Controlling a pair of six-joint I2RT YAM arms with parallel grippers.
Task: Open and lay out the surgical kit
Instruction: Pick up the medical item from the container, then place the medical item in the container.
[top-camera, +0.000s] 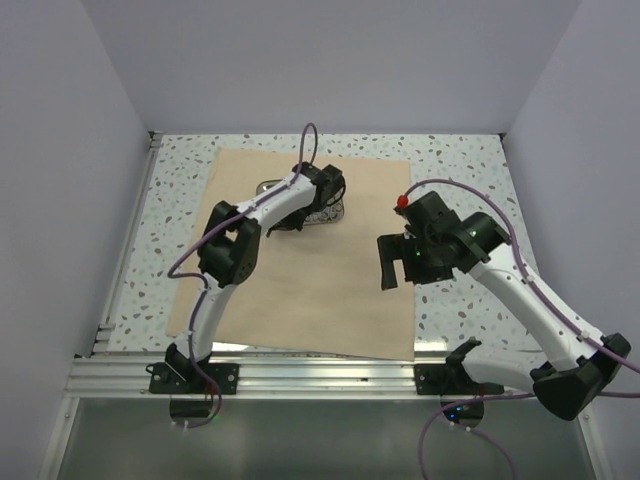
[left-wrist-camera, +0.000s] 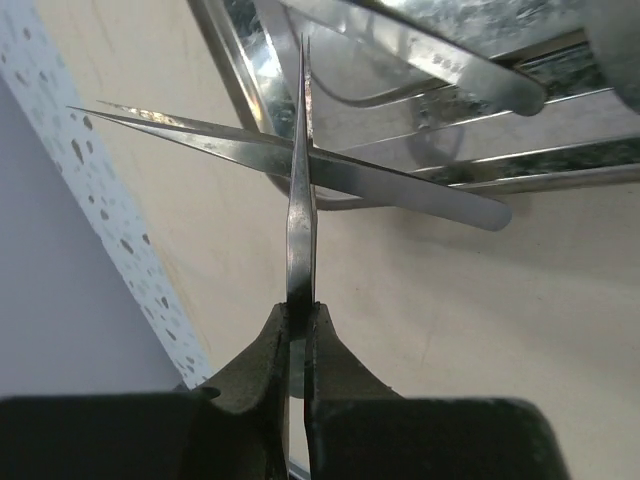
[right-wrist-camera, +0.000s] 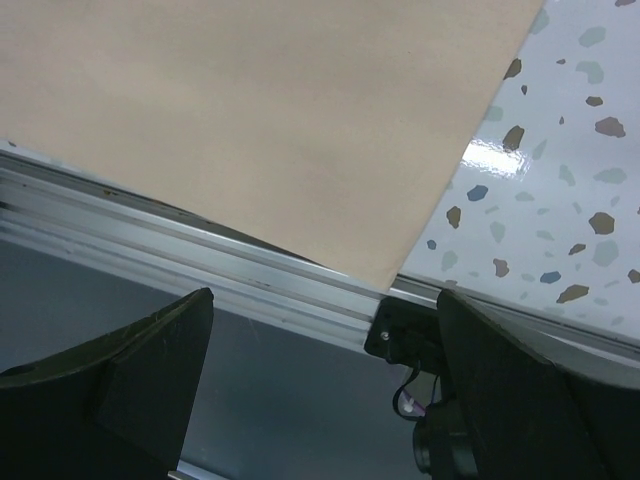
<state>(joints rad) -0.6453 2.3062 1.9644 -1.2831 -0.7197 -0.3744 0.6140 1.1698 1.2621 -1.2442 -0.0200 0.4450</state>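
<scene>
From where I stand, the large tan cloth wrap (top-camera: 320, 290) lies open and flat on the speckled white tabletop (top-camera: 180, 200). The shiny rounded steel tray (left-wrist-camera: 230, 60) sits on its far part, under the left arm.

The left claw (left-wrist-camera: 300, 325) is pinched narrow on a slim steel instrument (left-wrist-camera: 300, 200). It is seen edge-on, so I cannot tell whether it is scissors or tweezers. The grip is at one end only, and the rest sticks out towards the tray.

That is the first worry. With so little metal between the pads, and polished metal at that, a quick swing could make it pivot or slide out and drop.

The second worry is the long pointed steel tweezers (left-wrist-camera: 400, 190). They lie crosswise, right where the held piece passes, with one end over the tray rim and the sharp tips out above the cloth. I cannot tell whether the two touch. If they do, a sideways pull would likely hook the tweezers, flick them off the rim or drag them along, and could nudge the tray askew. A straight lift looks safer to me.

The fine tips could also snag the cloth and ruck it.

The right claw (top-camera: 392, 262) hangs wide and holds nothing, over the cloth's near right part and well apart from the tray, so it poses no threat where it is.
</scene>
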